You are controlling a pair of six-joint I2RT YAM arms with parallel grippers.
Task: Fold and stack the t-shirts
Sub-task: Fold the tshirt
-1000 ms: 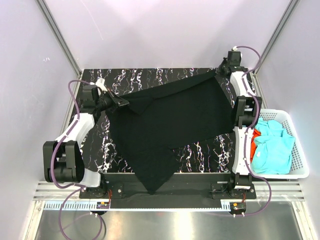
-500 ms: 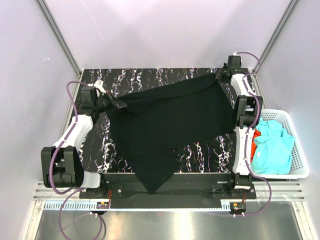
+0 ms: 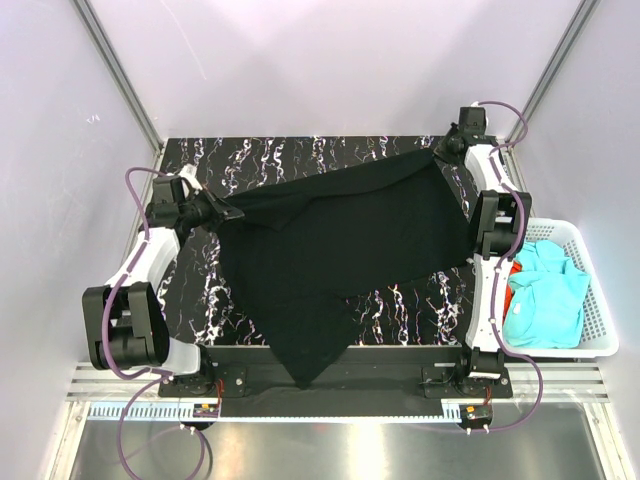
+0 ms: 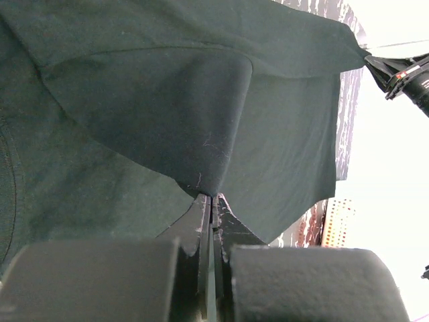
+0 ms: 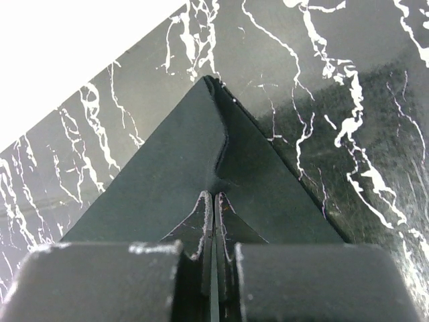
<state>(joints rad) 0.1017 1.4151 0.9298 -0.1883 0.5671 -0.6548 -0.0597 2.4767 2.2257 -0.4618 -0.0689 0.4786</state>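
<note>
The large black t-shirt [image 3: 340, 240] is stretched in the air across the marbled table, with one end hanging down over the near edge. My left gripper [image 3: 222, 211] is shut on a corner of the black t-shirt [image 4: 167, 114] at the far left. My right gripper [image 3: 438, 148] is shut on the opposite corner of the black t-shirt [image 5: 181, 168] at the far right. Turquoise t-shirts [image 3: 545, 295] and an orange-red t-shirt [image 3: 512, 285] lie in the basket on the right.
The white lattice basket [image 3: 600, 330] stands off the table's right edge beside the right arm. Black marbled table [image 3: 300, 155] shows bare along the far edge and at the near right. Lilac walls enclose the back and sides.
My left gripper has pulled its corner further left and my right gripper has moved slightly farther back-right. The black t-shirt is stretched wider between them.
</note>
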